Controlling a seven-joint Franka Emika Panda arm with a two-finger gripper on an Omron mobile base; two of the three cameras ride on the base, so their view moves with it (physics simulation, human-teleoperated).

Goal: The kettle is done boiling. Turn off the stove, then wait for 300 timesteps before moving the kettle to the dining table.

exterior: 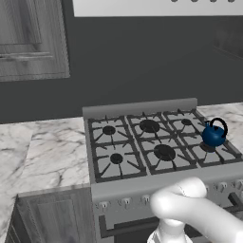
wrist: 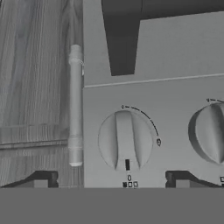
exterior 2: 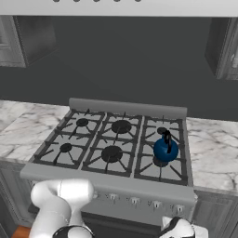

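Left base view: kettle (exterior: 213, 134) sits on the stove (exterior: 142, 111), on the grate at the right side, between the rear and front burners; my arm drops low in front of the knob row. Right base view: same kettle, right-hand burner column, marble bench (exterior 2: 211, 151) just beside the stove. Hand view: my end effector (wrist: 109, 180) is released, fingertips (wrist: 41, 179) spread wide either side of a knob (wrist: 124, 141), not touching it; a second knob (wrist: 210, 133) sits off to one side. Step in hand, I judge: turning on the burner. To do it well: centre on the knob's ridge, close squarely, check the marker vs. the dial marks, then rotate w/o slipping.
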